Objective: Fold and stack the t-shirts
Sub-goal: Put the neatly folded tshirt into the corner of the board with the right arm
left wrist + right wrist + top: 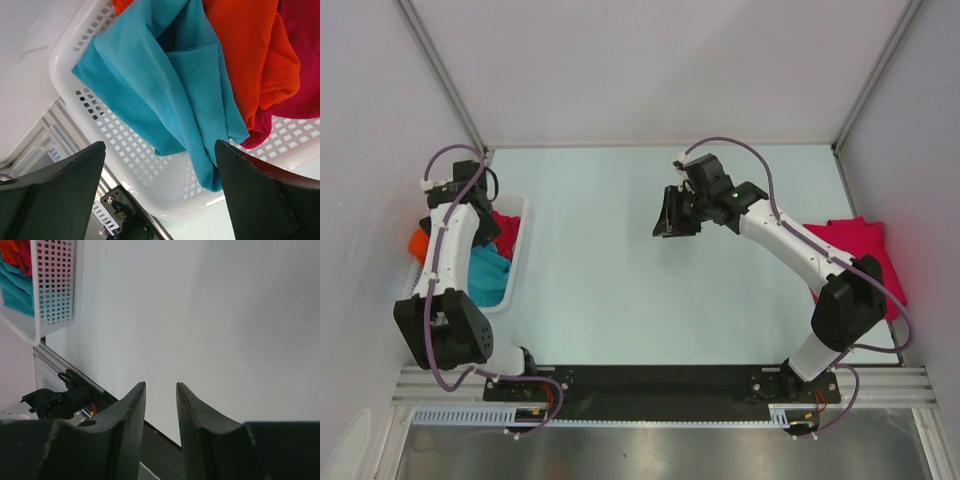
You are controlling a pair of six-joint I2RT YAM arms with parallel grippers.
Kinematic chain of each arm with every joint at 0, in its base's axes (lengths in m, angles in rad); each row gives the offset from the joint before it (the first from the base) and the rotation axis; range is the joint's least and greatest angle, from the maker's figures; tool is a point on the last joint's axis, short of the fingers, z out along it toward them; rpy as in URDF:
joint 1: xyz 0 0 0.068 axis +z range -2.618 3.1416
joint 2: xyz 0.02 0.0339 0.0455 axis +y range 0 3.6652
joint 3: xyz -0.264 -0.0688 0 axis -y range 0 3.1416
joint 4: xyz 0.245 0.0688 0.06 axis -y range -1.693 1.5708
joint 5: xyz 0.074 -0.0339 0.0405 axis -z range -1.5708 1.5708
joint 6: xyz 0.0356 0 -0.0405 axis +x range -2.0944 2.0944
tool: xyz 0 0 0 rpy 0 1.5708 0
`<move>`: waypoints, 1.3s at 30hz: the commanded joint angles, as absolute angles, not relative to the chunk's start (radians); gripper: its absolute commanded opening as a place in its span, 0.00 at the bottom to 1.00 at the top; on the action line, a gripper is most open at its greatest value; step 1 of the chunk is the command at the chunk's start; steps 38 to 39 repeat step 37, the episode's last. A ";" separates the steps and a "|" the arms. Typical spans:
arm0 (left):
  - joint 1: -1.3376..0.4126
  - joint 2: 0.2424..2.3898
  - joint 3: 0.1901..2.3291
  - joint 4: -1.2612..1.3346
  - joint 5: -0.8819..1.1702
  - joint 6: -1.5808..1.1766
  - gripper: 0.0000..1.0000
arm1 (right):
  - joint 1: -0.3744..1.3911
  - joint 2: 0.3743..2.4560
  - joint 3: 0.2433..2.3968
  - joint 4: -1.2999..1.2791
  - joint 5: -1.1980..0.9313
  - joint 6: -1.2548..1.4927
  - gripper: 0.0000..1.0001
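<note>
A teal t-shirt point(170, 85), an orange one point(245, 50) and a crimson one point(305, 60) lie bunched in the white slotted basket point(125, 145). My left gripper point(160, 170) hangs just above them, jaws spread wide, holding nothing; the teal cloth's hanging corner is close to one finger point(260, 195). From above, the left gripper point(485, 228) is over the basket point(517, 240) at the table's left edge. Another crimson t-shirt point(860, 245) lies flat at the right edge. My right gripper point(670, 215) hovers over the table's middle, open with a narrow empty gap point(161, 386).
The basket point(52, 285) shows at the top left of the right wrist view, teal cloth point(15, 290) inside. Grey walls and metal frame posts point(440, 75) enclose the pale table point(600, 270). A black mounting rail point(650, 380) runs along the near edge.
</note>
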State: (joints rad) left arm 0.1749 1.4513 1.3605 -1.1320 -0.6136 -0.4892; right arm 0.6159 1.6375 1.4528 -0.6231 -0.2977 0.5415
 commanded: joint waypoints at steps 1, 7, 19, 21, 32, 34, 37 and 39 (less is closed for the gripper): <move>0.176 1.398 1.329 -1.066 -0.549 -0.473 0.95 | 0.623 1.620 1.434 -0.615 -0.333 0.537 0.36; 0.160 1.293 1.218 -1.008 -0.338 -0.442 0.93 | 0.664 1.624 1.396 -0.595 -0.299 0.548 0.35; 0.101 1.229 1.091 -0.956 -0.190 -0.439 0.93 | 0.673 1.600 1.341 -0.591 -0.216 0.568 0.34; 0.088 1.210 1.098 -0.954 -0.164 -0.427 0.93 | 0.672 1.603 1.344 -0.624 -0.165 0.572 0.33; -0.083 1.154 1.186 -0.927 -0.149 -0.359 0.93 | 0.649 1.552 1.328 -0.666 -0.061 0.584 0.12; -0.116 1.147 1.189 -0.919 -0.155 -0.356 0.93 | 0.644 1.545 1.324 -0.663 -0.040 0.591 0.07; -0.153 1.137 1.196 -0.913 -0.178 -0.351 0.93 | 0.644 1.529 1.331 -0.669 -0.002 0.598 0.12; -0.153 1.137 1.196 -0.913 -0.178 -0.351 0.93 | 0.644 1.529 1.331 -0.669 -0.002 0.598 0.12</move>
